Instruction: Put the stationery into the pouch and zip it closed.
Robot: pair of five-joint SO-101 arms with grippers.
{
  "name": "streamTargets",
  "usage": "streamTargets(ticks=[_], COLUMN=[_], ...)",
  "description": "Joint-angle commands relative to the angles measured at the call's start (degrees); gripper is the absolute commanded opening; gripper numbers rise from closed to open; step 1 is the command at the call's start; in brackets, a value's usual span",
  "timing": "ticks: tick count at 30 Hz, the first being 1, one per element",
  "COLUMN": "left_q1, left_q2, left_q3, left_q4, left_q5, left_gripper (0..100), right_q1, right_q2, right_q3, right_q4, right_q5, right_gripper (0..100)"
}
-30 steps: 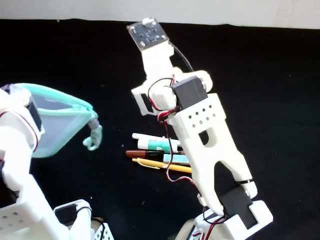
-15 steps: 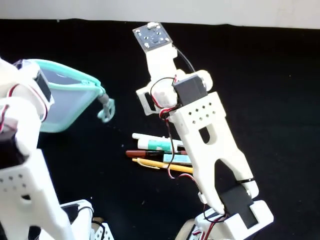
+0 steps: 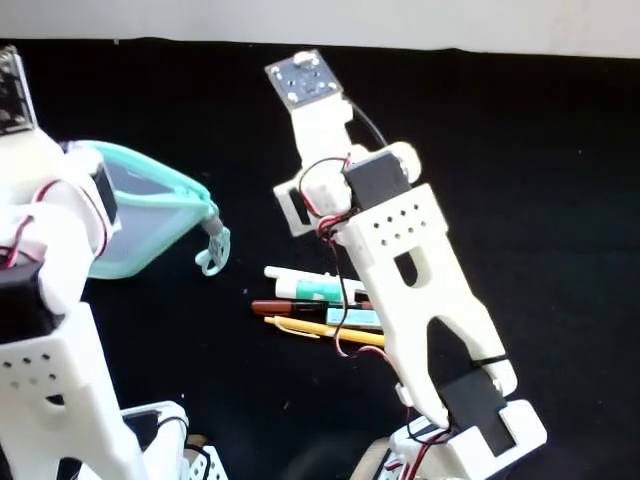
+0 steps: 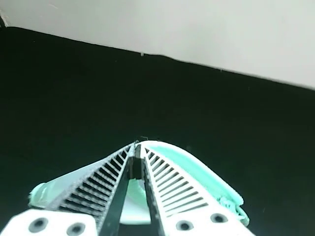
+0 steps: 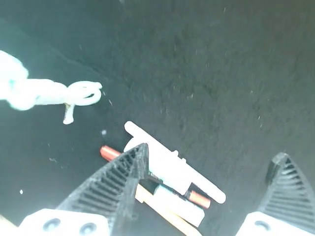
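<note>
Left tool (image 4: 139, 147) is clamped on the mint pouch (image 3: 140, 205). Right tool (image 5: 211, 153) hangs wide open over the pens (image 5: 167, 164), the zipper pull (image 5: 81, 93) nearby.

Mint-green pouch (image 3: 150, 215) with pale translucent panel; white-and-teal marker (image 3: 305, 288), brown-red pen (image 3: 290, 308), yellow pen (image 3: 310, 327); black table (image 3: 520, 150); white arms (image 3: 420, 270) with black motor blocks (image 3: 378, 180).

Pouch (image 3: 150, 215): translucent body, teal zip rim, mouth gaping open. It is lifted clear of the table (image 3: 530, 150), its rim pinched in the closed left tool (image 4: 139, 147). A teal loop pull (image 3: 212, 252) hangs from the rim's end.

Stationery: white pen (image 3: 300, 285), brown marker (image 3: 285, 308) and yellow pen (image 3: 305, 327) lie flat, parallel, touching, beside the pouch, outside it.
</note>
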Motion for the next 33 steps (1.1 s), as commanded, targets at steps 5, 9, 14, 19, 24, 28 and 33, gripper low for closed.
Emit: streamTargets(ticks=[5,9,14,19,24,28,33], left_q1=[-7.43,-9.1,-9.1,-9.1,-9.1,-9.1,-9.1], left_q2=[0.66,0.66,0.66,1.01,0.92,0.75,0.75], left_q3=[1.98,2.33,2.33,2.42,2.42,2.33,2.33], left_q4=[7.3,11.6,12.92,13.01,13.01,15.56,17.67], left_q5=[-6.68,-11.78,-12.4,-12.48,-12.66,-14.33,-14.42], left_gripper=[1,1,1,1,1,6,9], right_q1=[0.31,0.31,0.31,0.4,0.4,0.48,0.48], right_q2=[-2.24,-2.24,-2.24,-2.24,-2.24,-2.24,-2.24], right_q3=[2.86,2.77,2.77,2.77,2.77,2.77,2.77], right_q4=[-2.07,-2.07,-2.33,-2.33,-2.33,-2.33,-2.33], right_q5=[-0.26,-0.26,-0.26,-0.26,-0.26,-0.26,-0.44], right_gripper=[36.8,36.8,36.8,36.8,36.8,36.8,36.8])
